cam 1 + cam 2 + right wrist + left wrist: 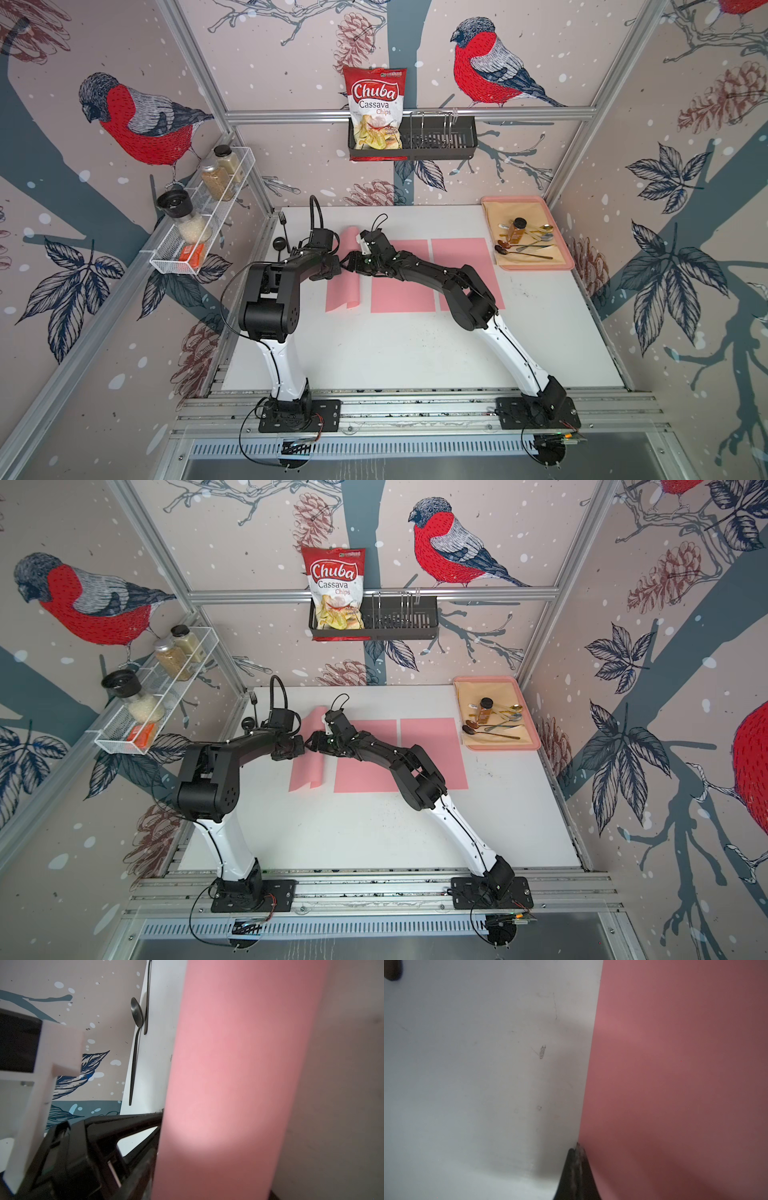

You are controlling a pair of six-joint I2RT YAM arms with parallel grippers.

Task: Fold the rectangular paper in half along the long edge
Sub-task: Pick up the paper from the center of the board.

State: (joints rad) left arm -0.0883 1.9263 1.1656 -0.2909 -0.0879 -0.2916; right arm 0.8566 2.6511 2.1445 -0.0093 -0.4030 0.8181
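Note:
The leftmost pink paper (345, 293) (305, 773) lies on the white table with its right side lifted and curled over toward the left. My left gripper (340, 266) (304, 748) is shut, pinching the paper's edge at mid-length; the left wrist view shows its closed tips (578, 1147) on the edge of the paper (675, 1084). My right gripper (350, 264) (313, 746) faces it tip to tip from the right, over the curled part. In the right wrist view the curved paper (228, 1064) covers that gripper's jaws, so their state is hidden.
Two more pink sheets (401, 276) (461, 257) lie flat to the right, partly under the right arm. A pink tray (557, 232) with cutlery and a small bottle sits at the back right. A black spoon (280, 243) and fork (284, 222) lie by the table's left edge.

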